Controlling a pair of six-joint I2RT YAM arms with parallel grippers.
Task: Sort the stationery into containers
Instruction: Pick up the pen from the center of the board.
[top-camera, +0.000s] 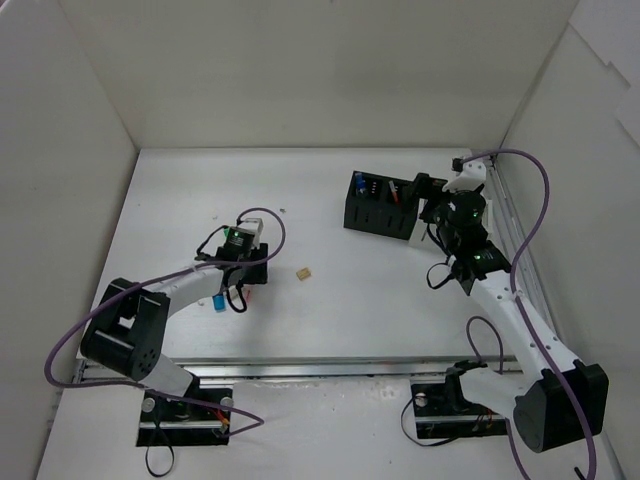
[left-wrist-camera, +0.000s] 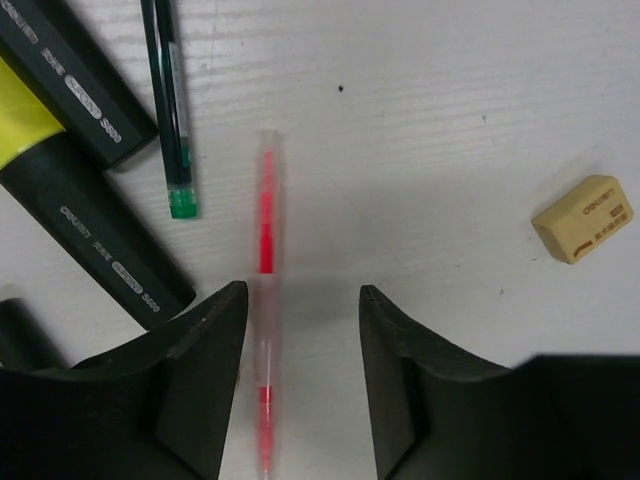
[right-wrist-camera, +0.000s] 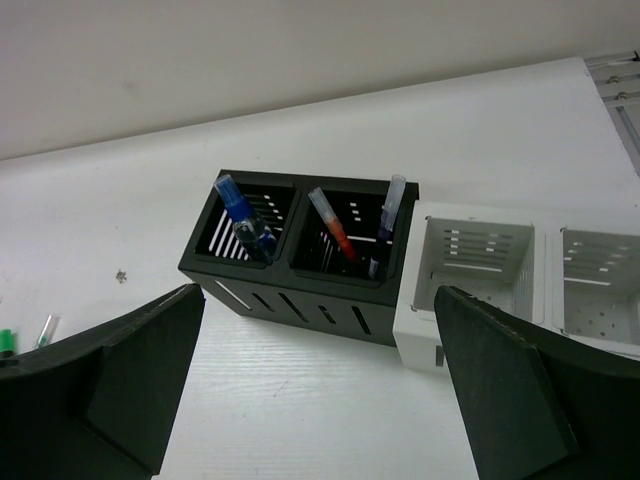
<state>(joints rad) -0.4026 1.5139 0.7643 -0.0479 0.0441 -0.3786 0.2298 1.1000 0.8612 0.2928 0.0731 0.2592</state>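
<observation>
- The left gripper (left-wrist-camera: 300, 330) is open and low over the table (top-camera: 400, 310). Its two dark fingers (left-wrist-camera: 200, 380) stand on either side of a red pen (left-wrist-camera: 266, 250) and do not touch it.
- In the left wrist view the red pen lies nearly straight up the frame. It is close to the finger at lower left, with a wider strip of bare table toward the other finger.
- At upper left of that view lie a thin green-tipped pen (left-wrist-camera: 170, 110) and two black highlighters (left-wrist-camera: 90, 230) with a yellow part, all slanted. The lower highlighter ends just beside the lower-left finger, so that side is tight.
- A beige eraser (left-wrist-camera: 582, 218) lies at right centre of the wrist view, well apart from the pen, with open table between them.
- In the top view a blue-capped bottle (top-camera: 217, 302) sits just beside the left arm, toward the lower left of the table.
- The right gripper (right-wrist-camera: 318, 330) is spread wide and holds nothing. It hangs above the table facing the black organizer (right-wrist-camera: 300, 290).
- The black organizer stands in the upper right part of the table. The white organizer (right-wrist-camera: 470, 290) touches its right-hand end and sits close to the metal rail (right-wrist-camera: 625, 80) along the table's right edge.
- A blue pen (right-wrist-camera: 243, 225) leans in the black organizer's left-hand compartment. An orange-red pen (right-wrist-camera: 333, 228) and a clear-capped pen (right-wrist-camera: 386, 225) lean in its right-hand one.
- The white organizer's compartments that can be seen show only their slotted walls.
</observation>
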